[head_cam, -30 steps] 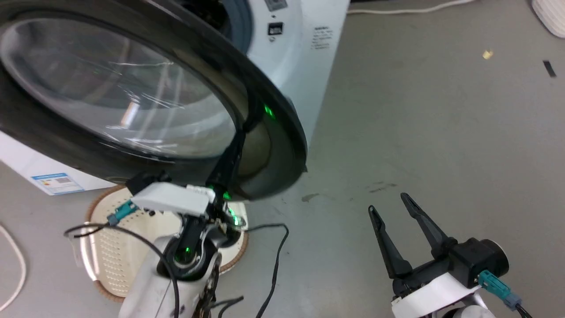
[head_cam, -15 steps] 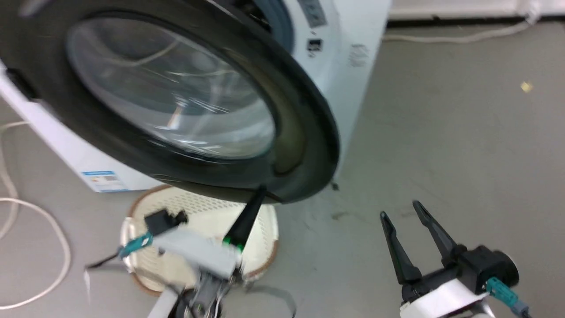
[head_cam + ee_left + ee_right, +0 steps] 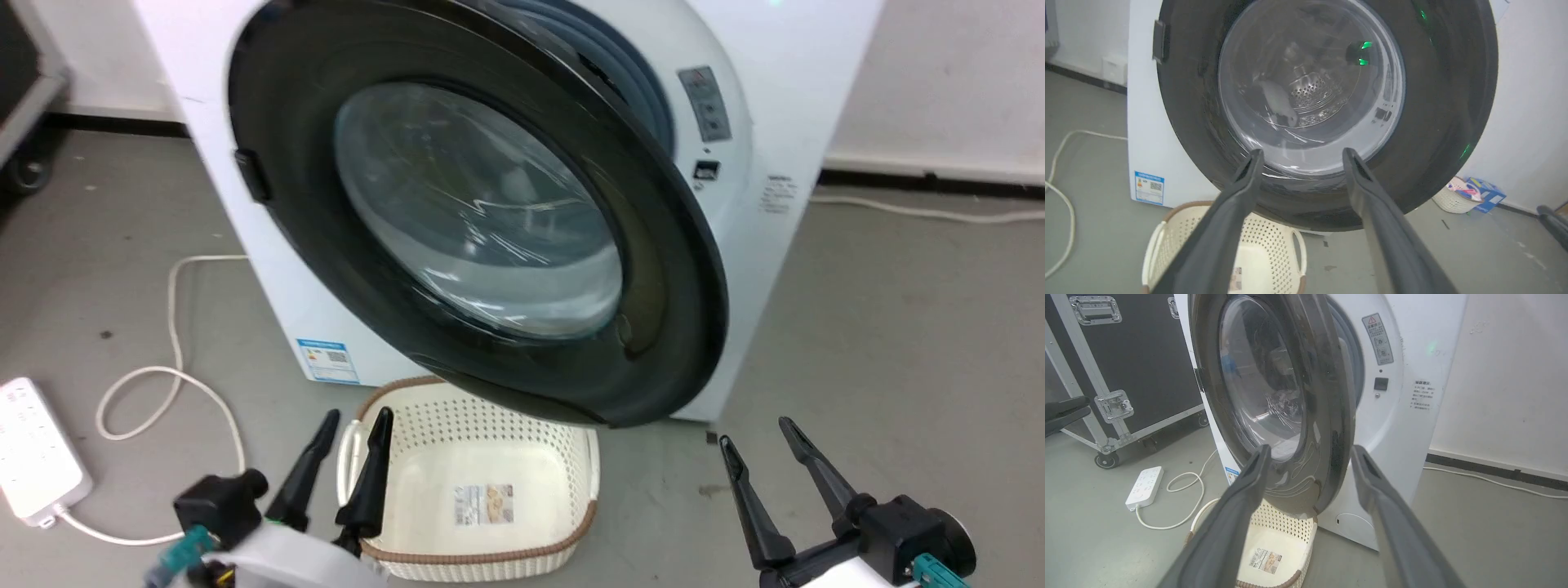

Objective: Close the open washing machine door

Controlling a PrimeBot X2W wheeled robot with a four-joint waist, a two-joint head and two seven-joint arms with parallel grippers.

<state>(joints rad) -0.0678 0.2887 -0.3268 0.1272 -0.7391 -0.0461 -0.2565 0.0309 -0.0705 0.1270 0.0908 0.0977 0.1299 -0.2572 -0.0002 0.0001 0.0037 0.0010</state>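
Bright, soft light all around; shadows are faint. White streaks and small green spots shine on the washing machine door (image 3: 482,212). The wrist views bend at their edges.

The washing machine (image 3: 784,73) is cropped at the top.

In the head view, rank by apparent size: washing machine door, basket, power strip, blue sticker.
1. washing machine door, by far the largest
2. basket
3. power strip, partly cut off by the frame edge
4. blue sticker, farther from the camera than the strip
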